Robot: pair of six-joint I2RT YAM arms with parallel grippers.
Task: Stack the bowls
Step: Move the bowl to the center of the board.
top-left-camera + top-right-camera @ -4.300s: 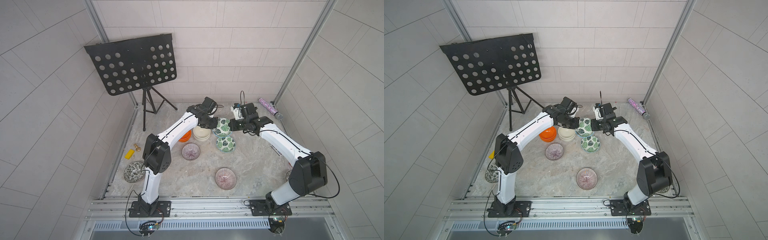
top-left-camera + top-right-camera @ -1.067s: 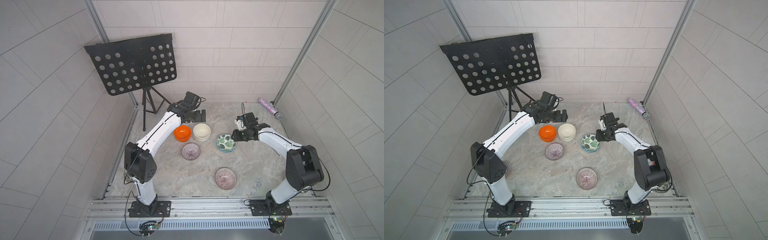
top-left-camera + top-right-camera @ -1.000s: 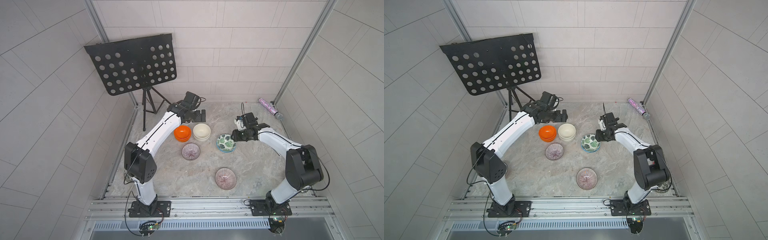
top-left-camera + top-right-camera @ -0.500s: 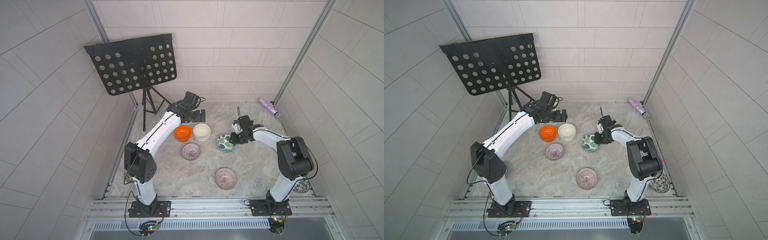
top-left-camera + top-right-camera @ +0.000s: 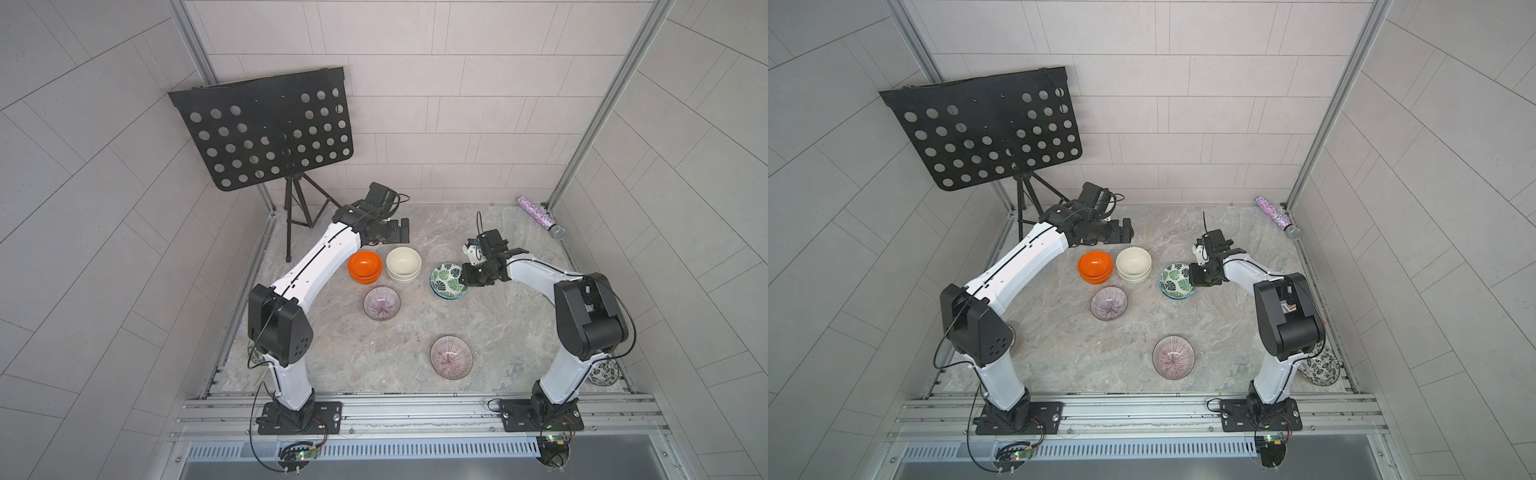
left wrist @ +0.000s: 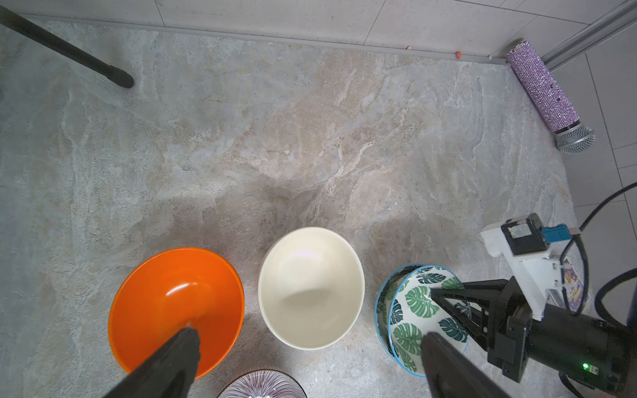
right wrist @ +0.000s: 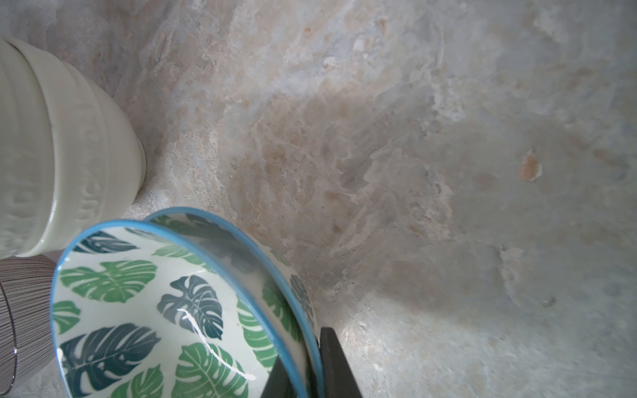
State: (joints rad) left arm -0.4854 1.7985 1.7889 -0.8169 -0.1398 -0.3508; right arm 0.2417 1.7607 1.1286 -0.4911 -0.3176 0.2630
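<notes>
Two green-leaf bowls (image 5: 445, 280) (image 5: 1175, 280) sit nested on the stone floor, the upper one askew in the lower. My right gripper (image 7: 303, 361) (image 5: 465, 280) is shut on their rims, one finger inside the upper bowl (image 6: 413, 310) and one outside. Left of them stand a cream stack (image 5: 403, 264) (image 6: 310, 286) and an orange stack (image 5: 365, 266) (image 6: 175, 306). Two purple striped bowls (image 5: 381, 303) (image 5: 451, 356) lie apart nearer the front. My left gripper (image 5: 401, 237) (image 6: 310, 334) hangs open behind the cream stack, holding nothing.
A dark leaf-patterned bowl (image 5: 1320, 368) lies by the right arm's base. A black music stand (image 5: 266, 137) on a tripod fills the back left corner. A glittery purple microphone (image 5: 538, 216) lies along the back right wall. Tiled walls close three sides.
My right gripper has slid in to the green-leaf bowls and closed on their rims. Earlier those two bowls were apart; now they are nested. The left arm stays still.
</notes>
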